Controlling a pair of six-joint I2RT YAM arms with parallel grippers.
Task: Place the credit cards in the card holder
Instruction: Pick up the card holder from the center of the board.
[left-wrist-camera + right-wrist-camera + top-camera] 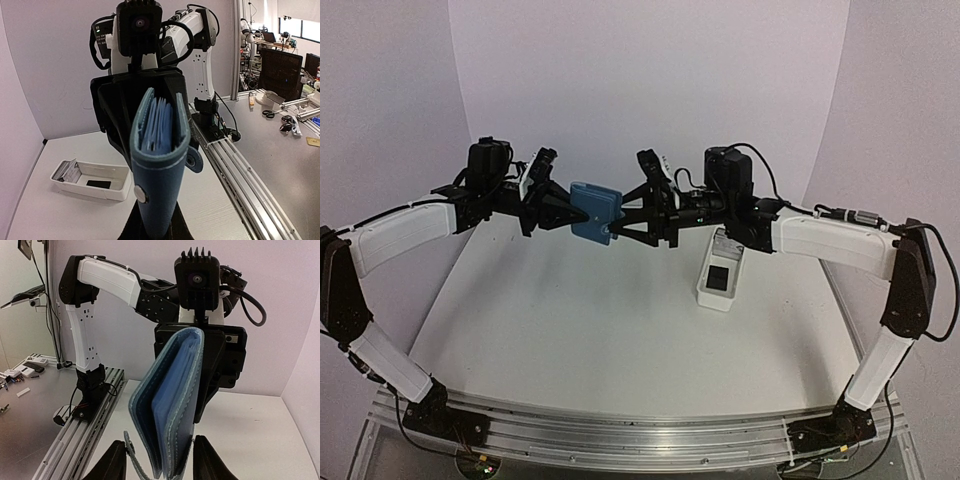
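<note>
The left gripper point(567, 211), pressed together, pinches the left edge of the small dark-blue folding card holder point(594, 210), which hangs in mid-air over the far tabletop point(570, 330). The right gripper point(618, 222) straddles its right edge; I cannot tell whether it squeezes. Both arms reach inward, forearms about level. The 2 credit cards, 1 dark point(718, 278) and 1 pale point(725, 244), lie in the long white tray point(703, 290) at right.

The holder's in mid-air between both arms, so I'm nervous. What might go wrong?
The holder hangs above the table between both pincers; if the left pincer releases before the right pincer grips firmly, it may drop. Its loose snap tab dangles by the right pincer and might snag.
</note>
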